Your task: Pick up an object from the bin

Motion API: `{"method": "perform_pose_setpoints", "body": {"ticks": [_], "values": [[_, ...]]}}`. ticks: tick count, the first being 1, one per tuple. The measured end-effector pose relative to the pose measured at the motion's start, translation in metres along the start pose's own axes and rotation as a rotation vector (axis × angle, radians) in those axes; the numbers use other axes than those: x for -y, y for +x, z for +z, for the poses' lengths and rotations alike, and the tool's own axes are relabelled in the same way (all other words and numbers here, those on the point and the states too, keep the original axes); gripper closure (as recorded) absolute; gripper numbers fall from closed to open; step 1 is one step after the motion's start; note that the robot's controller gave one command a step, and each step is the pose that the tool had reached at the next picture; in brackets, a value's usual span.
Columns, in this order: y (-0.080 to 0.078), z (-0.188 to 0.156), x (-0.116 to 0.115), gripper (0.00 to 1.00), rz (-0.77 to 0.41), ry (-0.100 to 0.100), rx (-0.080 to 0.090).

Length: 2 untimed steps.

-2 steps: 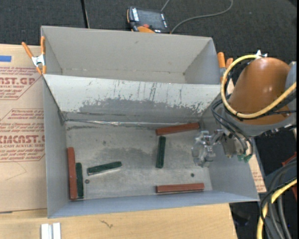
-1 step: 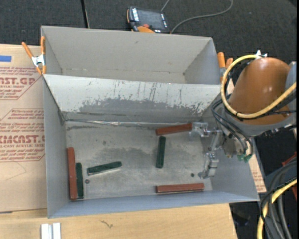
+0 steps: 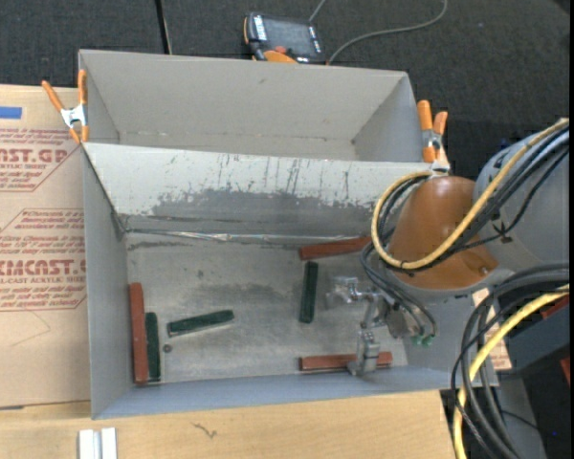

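Camera view: approach step, gripper (image 3: pixel 367 356) low over the red-brown bar (image 3: pixel 330 362) on the bin (image 3: pixel 249 352) floor.
The gripper tip is at the bar's right end, touching or just above it. Cannot tell whether it is open or closed, and the bar is not lifted. A dark green bar (image 3: pixel 308 292) lies beyond the red-brown bar, apart from it. Judged next: straddle the bar's narrow width, close, raise straight.

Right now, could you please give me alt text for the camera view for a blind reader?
The gripper sits low over a red-brown bar near the lower right of the grey bin; three green bars and two other red-brown bars lie scattered on its floor.
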<state>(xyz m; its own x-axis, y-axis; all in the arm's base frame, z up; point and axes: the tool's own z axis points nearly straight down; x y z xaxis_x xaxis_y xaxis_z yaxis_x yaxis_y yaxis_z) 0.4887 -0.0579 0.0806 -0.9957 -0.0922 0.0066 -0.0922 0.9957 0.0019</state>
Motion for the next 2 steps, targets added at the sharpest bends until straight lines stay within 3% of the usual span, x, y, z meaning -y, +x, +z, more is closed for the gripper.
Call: {"method": "perform_pose_setpoints", "body": {"ticks": [1, 2], "values": [[-0.039, -0.044, -0.093, 0.00, 0.097, -0.003, 0.013], [-0.059, 0.014, -0.169, 0.00, 0.121, -0.003, 0.005]]}}
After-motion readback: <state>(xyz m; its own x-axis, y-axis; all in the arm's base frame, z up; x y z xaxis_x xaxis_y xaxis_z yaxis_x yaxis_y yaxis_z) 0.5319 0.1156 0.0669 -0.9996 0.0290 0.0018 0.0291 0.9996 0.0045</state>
